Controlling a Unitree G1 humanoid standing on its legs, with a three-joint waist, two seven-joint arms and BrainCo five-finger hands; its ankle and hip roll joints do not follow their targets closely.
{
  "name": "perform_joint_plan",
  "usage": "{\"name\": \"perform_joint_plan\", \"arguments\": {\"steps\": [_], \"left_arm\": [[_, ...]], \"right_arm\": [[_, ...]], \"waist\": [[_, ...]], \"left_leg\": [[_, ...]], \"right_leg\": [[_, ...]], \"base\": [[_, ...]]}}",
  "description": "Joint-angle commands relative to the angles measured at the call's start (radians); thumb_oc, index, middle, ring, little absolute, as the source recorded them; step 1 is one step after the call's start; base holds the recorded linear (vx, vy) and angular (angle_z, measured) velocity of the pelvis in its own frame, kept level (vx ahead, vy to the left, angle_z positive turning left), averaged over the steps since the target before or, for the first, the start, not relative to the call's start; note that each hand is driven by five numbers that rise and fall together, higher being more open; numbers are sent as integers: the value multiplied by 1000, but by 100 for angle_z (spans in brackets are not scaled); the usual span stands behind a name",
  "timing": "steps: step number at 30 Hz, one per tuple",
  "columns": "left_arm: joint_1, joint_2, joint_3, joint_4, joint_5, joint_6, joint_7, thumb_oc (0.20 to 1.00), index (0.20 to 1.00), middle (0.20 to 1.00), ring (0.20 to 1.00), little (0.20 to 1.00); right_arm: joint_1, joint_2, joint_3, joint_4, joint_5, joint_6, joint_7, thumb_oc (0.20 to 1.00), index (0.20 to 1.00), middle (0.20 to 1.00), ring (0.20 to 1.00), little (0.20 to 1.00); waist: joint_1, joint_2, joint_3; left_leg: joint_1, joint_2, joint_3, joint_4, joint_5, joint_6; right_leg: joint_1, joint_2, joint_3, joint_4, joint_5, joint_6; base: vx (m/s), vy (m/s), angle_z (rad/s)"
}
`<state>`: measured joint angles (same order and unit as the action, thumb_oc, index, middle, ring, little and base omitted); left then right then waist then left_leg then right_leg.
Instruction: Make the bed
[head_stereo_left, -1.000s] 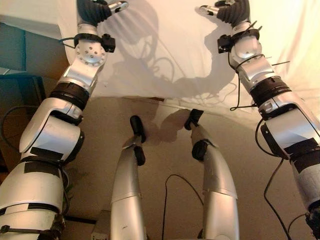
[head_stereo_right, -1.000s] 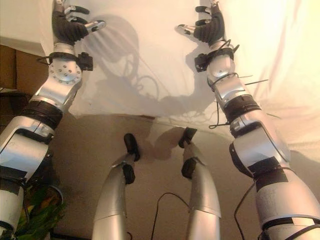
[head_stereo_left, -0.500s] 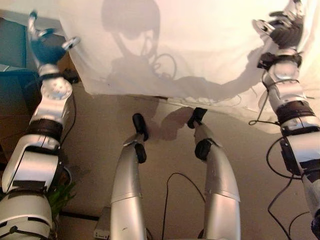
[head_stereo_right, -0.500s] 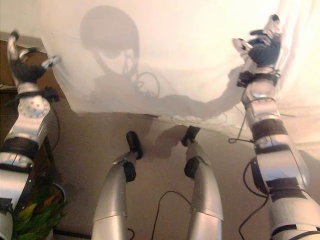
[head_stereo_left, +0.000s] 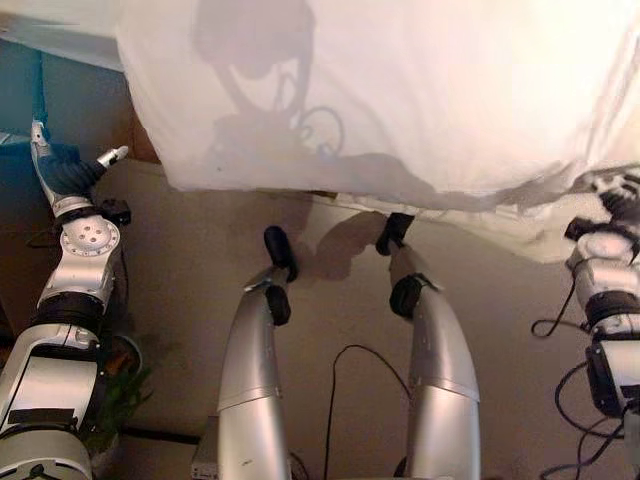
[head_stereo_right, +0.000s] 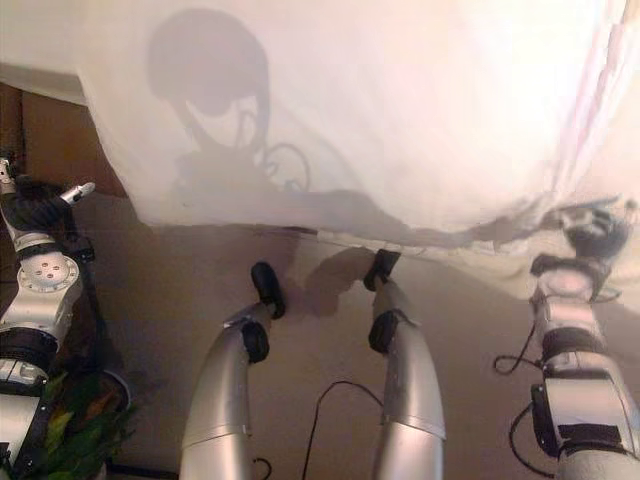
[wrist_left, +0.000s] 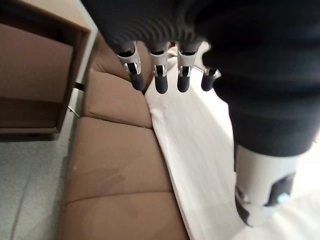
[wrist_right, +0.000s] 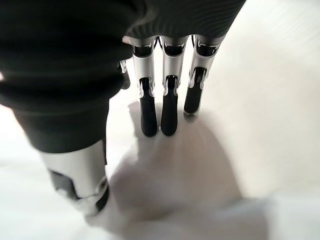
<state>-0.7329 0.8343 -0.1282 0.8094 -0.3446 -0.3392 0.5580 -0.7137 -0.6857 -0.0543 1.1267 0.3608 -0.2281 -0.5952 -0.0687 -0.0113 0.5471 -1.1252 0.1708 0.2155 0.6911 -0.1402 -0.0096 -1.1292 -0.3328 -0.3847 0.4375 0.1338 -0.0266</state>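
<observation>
Each arm was silver-grey with black bands at the joints. The left hand (head_stereo_left: 70, 177) and the right hand (head_stereo_right: 590, 228) had dark ribbed covers and silver fingers (wrist_right: 149, 102) ending in dark tips.

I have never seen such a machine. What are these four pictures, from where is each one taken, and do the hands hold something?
This is a humanoid robot standing at a bed to make it. Two pictures come from cameras in its head, looking down, so they show almost the same scene: a white sheet hanging over the bed's edge. The left hand is off the sheet, beside the bed. The right hand is at the sheet's lower edge. The other two pictures come from cameras on the wrists. The left wrist view shows straight fingers holding nothing, above brown cushions. The right wrist view shows straight fingers held above the sheet, not closed round it.
</observation>
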Motion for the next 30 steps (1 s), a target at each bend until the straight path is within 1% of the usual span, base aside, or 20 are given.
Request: {"name": "perform_joint_plan", "arguments": {"steps": [1,2,3,4,5,6,7,9,10,11,12,14,15,17,20,21,22,23,26,30], "left_arm": [[27,-45,72,22,-13,-31,15,1000,1000,1000,1000,1000],[25,-53,65,21,-26,-32,-1,1000,1000,1000,1000,1000],[22,-80,37,20,-47,-22,-77,1000,1000,1000,1000,1000],[24,-78,36,22,-51,-21,-82,1000,1000,1000,1000,1000],[53,-110,9,67,-53,14,-203,1000,1000,1000,1000,1000],[54,-109,10,70,-55,13,-207,1000,1000,1000,1000,1000],[113,-155,-5,179,-57,53,-309,1000,1000,1000,1000,1000],[140,-175,-15,226,-60,67,-352,1000,1000,1000,1000,1000],[216,-235,-45,250,-44,74,-423,1000,1000,1000,1000,1000],[217,-235,-44,249,-44,74,-423,1000,1000,1000,1000,1000],[297,-286,-35,286,0,78,-483,1000,1000,1000,1000,1000],[348,-322,-18,313,15,84,-501,1000,1000,1000,1000,1000],[441,-342,1,350,77,80,-533,1000,1000,1000,1000,1000],[486,-361,35,378,71,86,-546,1000,1000,1000,1000,1000],[602,-414,116,411,143,64,-499,1000,1000,1000,1000,1000],[606,-414,117,410,144,64,-498,1000,1000,1000,1000,1000],[644,-442,154,423,149,64,-485,1000,1000,1000,1000,1000],[647,-442,154,422,149,64,-485,1000,1000,1000,1000,1000],[704,-498,156,419,196,51,-466,1000,1000,1000,1000,1000],[734,-525,111,419,264,48,-469,1000,1000,1000,1000,1000]], "right_arm": [[90,-19,-4,93,44,20,59,1000,1000,1000,1000,1000],[101,-6,12,119,70,30,117,1000,1000,1000,1000,1000],[129,29,57,161,137,66,287,1000,1000,1000,1000,1000],[130,26,59,166,143,66,298,1000,1000,1000,1000,1000],[160,66,123,204,136,118,471,1000,1000,1000,1000,1000],[160,65,124,207,137,117,476,1000,1000,1000,1000,1000],[191,95,121,269,134,138,516,1000,1000,1000,1000,1000],[198,105,121,288,115,135,516,1000,1000,1000,1000,1000],[239,134,117,295,81,136,529,1000,1000,1000,1000,1000],[241,135,116,294,80,136,528,1000,1000,1000,1000,1000],[290,159,97,280,68,134,566,1000,1000,1000,1000,1000],[337,173,76,266,65,126,576,1000,1000,1000,1000,1000],[411,180,46,261,36,125,580,1000,1000,1000,1000,1000],[449,197,34,260,18,122,580,1000,1000,1000,1000,1000],[558,267,38,272,-84,128,571,1000,1000,1000,1000,1000],[561,269,39,270,-85,129,570,1000,1000,1000,1000,1000],[597,306,32,270,-101,134,570,1000,1000,1000,1000,1000],[600,306,33,269,-101,134,570,1000,1000,1000,1000,1000],[644,355,5,221,-73,116,543,1000,1000,1000,1000,1000],[656,391,33,197,-84,104,535,1000,1000,1000,1000,1000]], "waist": [[3,63,-27],[4,62,-27],[9,60,-27],[9,60,-27],[16,60,-27],[15,59,-27],[12,54,-27],[9,49,-27],[4,39,-27],[3,39,-27],[-2,25,-27],[-8,14,-30],[5,4,-102],[8,1,-128],[36,-8,-268],[35,-9,-267],[42,-12,-330],[42,-12,-330],[43,-12,-422],[48,-11,-469]], "left_leg": [[20,-9,-21,-93,64,-45],[23,-9,-20,-94,64,-45],[38,-9,-20,-103,68,-46],[43,-9,-20,-106,69,-46],[96,-10,-18,-129,75,-50],[100,-11,-18,-135,81,-48],[195,-13,-4,-168,84,-49],[255,-16,5,-195,92,-48],[385,-21,13,-240,92,-49],[387,-22,14,-247,98,-48],[520,-23,17,-294,102,-50],[618,-19,25,-340,113,-60],[728,-19,22,-395,123,-68],[796,-15,26,-437,136,-78],[979,-11,36,-580,182,-107],[986,-12,36,-586,185,-108],[1045,-11,42,-637,199,-113],[1050,-11,43,-641,201,-114],[1130,-22,65,-699,219,-106],[1168,-31,62,-709,209,-102]], "right_leg": [[-20,-35,-11,192,-156,158],[-16,-36,-14,191,-155,159],[0,-39,-25,186,-155,160],[6,-39,-26,183,-155,160],[56,-43,-34,170,-152,167],[60,-43,-36,164,-149,166],[138,-47,-31,144,-142,172],[193,-42,-32,121,-134,170],[319,-26,-33,81,-127,173],[322,-25,-36,74,-123,171],[458,-9,-33,20,-112,172],[563,11,-41,-37,-102,174],[690,28,-59,-110,-98,180],[767,41,-74,-156,-90,184],[982,85,-120,-309,-71,202],[990,87,-121,-315,-69,202],[1055,107,-131,-365,-68,206],[1059,108,-131,-369,-66,206],[1136,119,-143,-435,-45,200],[1174,126,-136,-449,-52,198]], "base": [[-11,-1,-8],[-17,-33,-7],[-18,-34,-7],[-35,-70,-6],[-30,-42,-4],[-35,-45,-2],[0,0,0],[31,3,-3],[49,11,-4],[123,-10,-10],[67,-22,-10],[185,-64,0],[313,-89,8],[205,-56,-3],[217,-61,2],[221,-15,10],[88,-4,-2],[126,36,-5],[22,60,-1],[2,33,1]]}}
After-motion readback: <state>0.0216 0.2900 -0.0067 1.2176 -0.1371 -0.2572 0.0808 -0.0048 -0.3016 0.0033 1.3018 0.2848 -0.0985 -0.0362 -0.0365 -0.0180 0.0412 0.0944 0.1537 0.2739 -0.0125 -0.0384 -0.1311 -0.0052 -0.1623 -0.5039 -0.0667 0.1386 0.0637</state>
